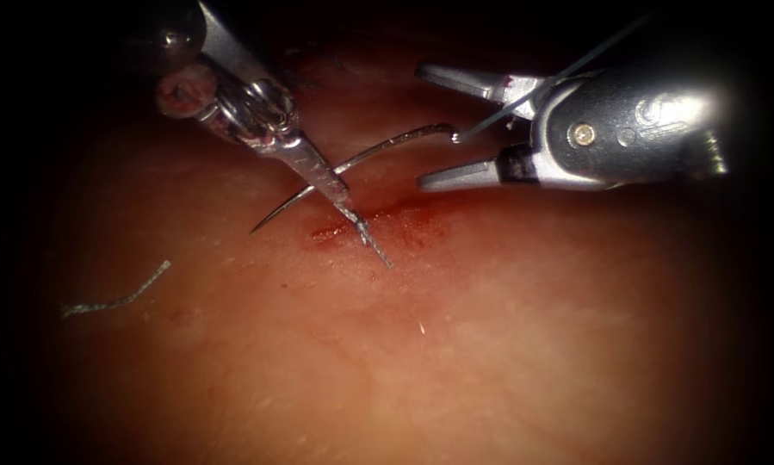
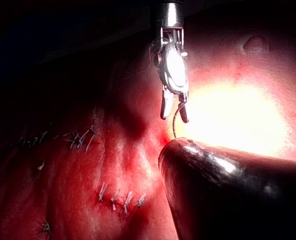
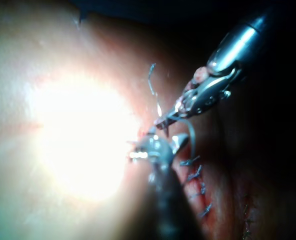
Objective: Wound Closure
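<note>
My left tool [image 1: 339,188] comes in from the upper left, jaws shut on the curved needle [image 1: 387,145] about a third of the way back from its point. The needle hangs free above the tissue [image 1: 490,344]; its point is out to the left of the cut [image 1: 387,220] and its tail reaches right. My right tool [image 1: 421,127] stands open, one jaw on each side of the needle's tail, holding nothing. Thread [image 1: 541,90] runs from the tail up and right past the right tool. In the left wrist view the right tool [image 2: 173,115] is open beside the thin needle [image 2: 175,125].
Red fluid stains the cut. A short thread end [image 1: 371,241] sticks out of the cut below the left tool. A loose cut piece of thread [image 1: 115,301] lies on the tissue far left. Earlier stitch rows [image 2: 120,199] [image 3: 195,175] cross other cuts.
</note>
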Available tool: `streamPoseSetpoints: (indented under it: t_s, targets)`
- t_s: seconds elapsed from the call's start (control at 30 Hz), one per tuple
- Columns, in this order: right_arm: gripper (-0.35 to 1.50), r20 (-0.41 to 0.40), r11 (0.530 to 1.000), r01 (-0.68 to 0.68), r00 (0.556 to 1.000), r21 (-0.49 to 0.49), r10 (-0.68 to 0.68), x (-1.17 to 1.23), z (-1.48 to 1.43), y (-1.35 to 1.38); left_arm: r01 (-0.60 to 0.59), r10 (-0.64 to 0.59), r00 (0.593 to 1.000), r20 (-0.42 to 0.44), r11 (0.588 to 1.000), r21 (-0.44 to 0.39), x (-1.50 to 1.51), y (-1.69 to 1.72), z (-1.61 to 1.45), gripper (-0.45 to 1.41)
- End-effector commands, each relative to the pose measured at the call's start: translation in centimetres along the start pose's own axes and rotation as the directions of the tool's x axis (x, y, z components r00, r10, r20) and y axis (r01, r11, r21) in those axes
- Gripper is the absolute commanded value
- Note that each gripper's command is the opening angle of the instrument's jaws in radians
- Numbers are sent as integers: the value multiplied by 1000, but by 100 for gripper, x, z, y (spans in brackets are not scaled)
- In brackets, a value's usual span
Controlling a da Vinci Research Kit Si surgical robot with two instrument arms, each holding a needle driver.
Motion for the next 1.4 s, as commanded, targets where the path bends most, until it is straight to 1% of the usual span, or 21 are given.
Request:
streamPoseSetpoints:
  t_s: [0.03, 0.1, 0.2, 0.3, 0.4, 0.43, 0.47, 0.6, 0.67, 0.7, 0.77, 0.87, 0.9, 0.97, 1.07, 1.13, 1.2, 1.3, 1.4]
  targets:
    - [95, -19, 999, -24, 1000, -35, 23, -3, 6, -6, 5, -5, 1000, -18, 1000, -9, 3, -1, 9, -45]
    - [95, -32, 996, -54, 998, -75, 52, -2, 6, -9, 0, -2, 999, -54, 1000, -31, 6, -1, 9, -45]
    - [90, -55, 981, -117, 992, -152, 110, -1, 4, -9, -5, -1, 990, -143, 999, -42, 15, -3, 7, -45]
    - [88, -126, 943, -224, 972, -245, 198, -1, 0, -6, -1, -7, 976, -217, 999, -35, 22, -3, 10, -45]
    - [90, -173, 905, -302, 950, -299, 260, -4, -4, -1, -7, -10, 961, -276, 998, -62, 22, -1, 14, -45]
    - [90, -179, 892, -318, 945, -322, 272, -5, -7, 2, -10, -12, 955, -297, 997, -71, 20, -1, 16, -45]
    - [90, -184, 874, -329, 942, -357, 279, -8, -11, 6, 8, -38, 943, -330, 996, -92, 17, 0, 18, -45]
    - [90, -169, 855, -329, 944, -400, 284, -16, -16, 13, 40, -80, 931, -356, 992, -117, 7, 3, 24, -45]
    - [90, -168, 856, -327, 944, -401, 282, -21, -18, 16, 54, -97, 926, -364, 990, -127, 0, 5, 27, -45]
    - [90, -170, 858, -325, 945, -397, 279, -25, -20, 18, 67, -119, 921, -370, 986, -153, -7, 6, 29, -45]
    - [88, -174, 863, -324, 945, -389, 276, -26, -21, 17, 74, -136, 919, -369, 982, -175, -11, 8, 30, -45]
    - [86, -188, 875, -320, 945, -362, 268, -25, -18, 14, 93, -170, 914, -368, 972, -217, -12, 9, 31, -45]
    - [86, -203, 885, -317, 944, -341, 260, -22, -14, 10, 109, -199, 909, -367, 962, -251, -11, 10, 31, -45]
    - [86, -211, 896, -313, 944, -315, 256, -18, -10, 5, 119, -220, 907, -360, 952, -281, -10, 10, 32, -45]
    - [81, -206, 911, -297, 948, -286, 244, -15, -9, -1, 128, -240, 902, -359, 943, -308, -11, 9, 31, -45]
    - [81, -190, 919, -278, 954, -280, 231, -16, -10, -3, 120, -238, 901, -361, 940, -319, -12, 9, 31, -45]
    - [83, -165, 930, -265, 959, -254, 229, -20, -12, -6, 126, -253, 898, -360, 932, -341, -13, 8, 30, -45]
    - [83, -174, 939, -260, 959, -227, 224, -21, -9, -9, 123, -252, 899, -359, 931, -345, -13, 9, 30, -45]
    - [83, -180, 947, -257, 958, -195, 223, -16, -4, -12, 118, -250, 899, -358, 929, -351, -12, 9, 31, -45]
